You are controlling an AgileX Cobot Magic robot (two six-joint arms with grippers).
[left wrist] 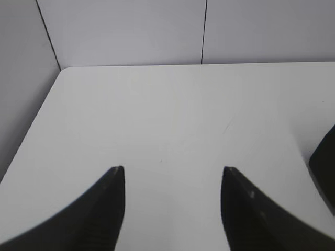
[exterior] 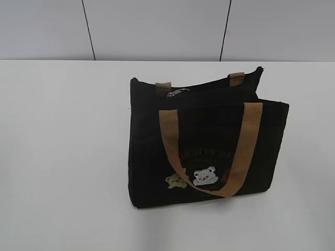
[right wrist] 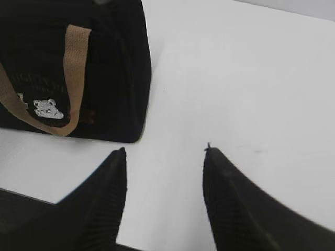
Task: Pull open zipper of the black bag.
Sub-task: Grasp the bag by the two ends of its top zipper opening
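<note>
The black bag (exterior: 207, 141) stands upright on the white table, with tan handles and bear patches on its front. Its zipper (exterior: 178, 92), a small silver pull tab, lies at the left end of the top edge. No arm shows in the exterior view. My left gripper (left wrist: 174, 170) is open over bare table, with only a dark corner of the bag (left wrist: 323, 164) at the right edge of its view. My right gripper (right wrist: 165, 150) is open, nothing between its fingers, just right of the bag (right wrist: 104, 68) and near its lower corner.
The white table (exterior: 63, 157) runs to a grey panelled wall (exterior: 157, 26) behind. In the left wrist view the table's left edge (left wrist: 31, 136) slants along the wall.
</note>
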